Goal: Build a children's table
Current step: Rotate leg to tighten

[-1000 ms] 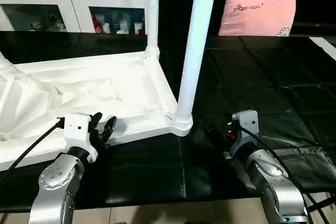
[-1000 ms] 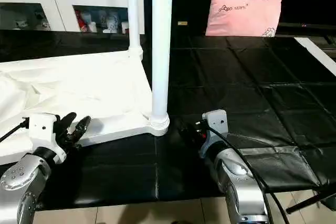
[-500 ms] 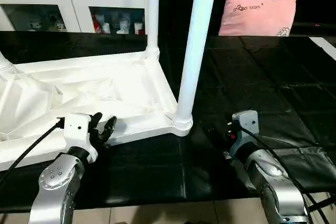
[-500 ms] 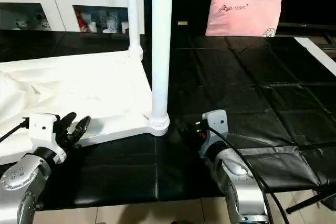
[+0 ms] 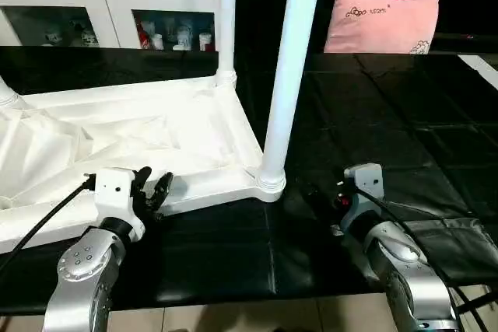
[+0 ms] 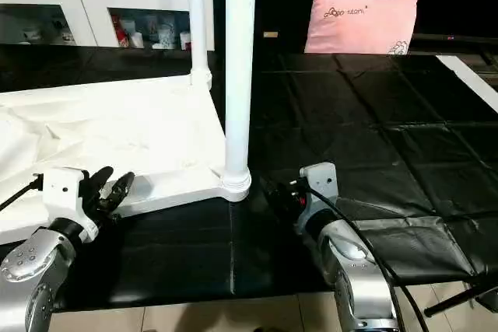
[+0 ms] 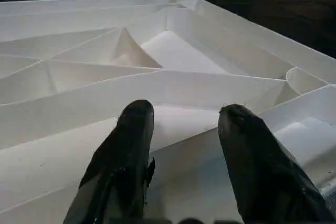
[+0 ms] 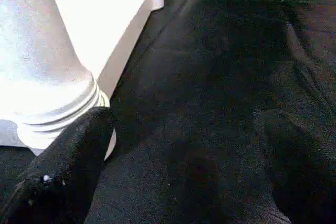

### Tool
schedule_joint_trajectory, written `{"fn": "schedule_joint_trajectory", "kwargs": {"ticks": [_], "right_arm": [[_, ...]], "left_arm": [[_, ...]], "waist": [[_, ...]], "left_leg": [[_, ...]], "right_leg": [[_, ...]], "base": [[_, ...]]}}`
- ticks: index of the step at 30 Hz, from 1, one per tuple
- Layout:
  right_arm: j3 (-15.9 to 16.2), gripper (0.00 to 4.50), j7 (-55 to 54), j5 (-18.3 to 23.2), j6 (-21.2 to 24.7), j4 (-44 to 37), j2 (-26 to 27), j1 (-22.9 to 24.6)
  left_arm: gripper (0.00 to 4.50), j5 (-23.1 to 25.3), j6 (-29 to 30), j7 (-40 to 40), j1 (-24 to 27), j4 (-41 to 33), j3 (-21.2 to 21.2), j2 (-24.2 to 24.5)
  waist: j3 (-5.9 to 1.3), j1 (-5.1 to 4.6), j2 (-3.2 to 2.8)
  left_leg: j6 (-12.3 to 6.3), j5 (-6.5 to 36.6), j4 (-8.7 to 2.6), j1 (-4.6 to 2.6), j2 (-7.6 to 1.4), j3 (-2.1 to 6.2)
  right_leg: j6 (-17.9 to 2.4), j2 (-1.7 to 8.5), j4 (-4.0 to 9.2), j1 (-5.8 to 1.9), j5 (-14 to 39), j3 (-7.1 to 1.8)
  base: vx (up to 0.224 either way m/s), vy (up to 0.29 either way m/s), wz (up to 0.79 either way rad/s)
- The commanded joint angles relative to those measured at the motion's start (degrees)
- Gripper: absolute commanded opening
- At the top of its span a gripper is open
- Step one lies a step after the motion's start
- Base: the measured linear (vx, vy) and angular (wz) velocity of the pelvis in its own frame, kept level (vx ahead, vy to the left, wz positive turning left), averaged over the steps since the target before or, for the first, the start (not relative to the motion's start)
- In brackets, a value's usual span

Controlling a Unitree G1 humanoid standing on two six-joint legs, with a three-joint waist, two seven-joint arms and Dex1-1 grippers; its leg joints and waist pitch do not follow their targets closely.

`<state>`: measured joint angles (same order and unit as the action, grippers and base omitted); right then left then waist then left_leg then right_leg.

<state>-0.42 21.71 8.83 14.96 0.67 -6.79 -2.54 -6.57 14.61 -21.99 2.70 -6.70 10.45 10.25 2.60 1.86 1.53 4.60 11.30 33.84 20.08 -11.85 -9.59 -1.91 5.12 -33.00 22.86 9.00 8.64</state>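
Observation:
The children's table lies upside down on the black mat, its white ribbed tabletop (image 5: pixel 140 141) facing up. One white leg (image 5: pixel 289 75) stands upright in the near right corner socket (image 5: pixel 270 180). A second leg (image 5: pixel 226 21) stands at the far right corner, and a leg base (image 5: pixel 6 96) shows at the far left. My left gripper (image 5: pixel 153 186) is open at the tabletop's near rim (image 7: pixel 173 90), holding nothing. My right gripper (image 8: pixel 184 171) is wide open low over the mat just right of the near leg's base (image 8: pixel 47 77), one finger (image 8: pixel 73 166) close beside it.
A white cabinet (image 5: pixel 101 1) with glass doors stands at the back, and a pink pillow (image 5: pixel 381 21) lies at the back right. The black mat (image 5: pixel 389 122) stretches to the right. A folded black flap (image 5: pixel 455 242) lies by my right forearm. The mat's front edge (image 5: pixel 233 297) is above the floor.

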Motion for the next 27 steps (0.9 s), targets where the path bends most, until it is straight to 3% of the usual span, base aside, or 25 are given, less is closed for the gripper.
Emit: {"fn": "schedule_joint_trajectory", "kwargs": {"ticks": [1,27], "right_arm": [[-0.7,4.50,-0.2,-0.3,-0.2,0.2,0.0,-0.6],[-0.7,4.50,-0.2,-0.3,-0.2,0.2,0.0,-0.6]], "left_arm": [[2.26,-0.3,-0.3,0.4,0.0,-1.2,0.3,0.0],[2.26,-0.3,-0.3,0.4,0.0,-1.2,0.3,0.0]], "waist": [[-2.59,-0.06,-0.42],[-2.58,-0.06,-0.40]], "left_leg": [[-1.90,18.6,-4.38,0.09,-1.44,0.75],[-1.89,18.6,-4.39,0.11,-1.43,0.74]], "right_leg": [[0.1,3.33,5.88,-2.38,27.9,-3.43],[0.0,3.33,5.89,-2.38,27.9,-3.45]], "base": [[0.000,0.000,0.00],[0.000,0.000,0.00]]}}
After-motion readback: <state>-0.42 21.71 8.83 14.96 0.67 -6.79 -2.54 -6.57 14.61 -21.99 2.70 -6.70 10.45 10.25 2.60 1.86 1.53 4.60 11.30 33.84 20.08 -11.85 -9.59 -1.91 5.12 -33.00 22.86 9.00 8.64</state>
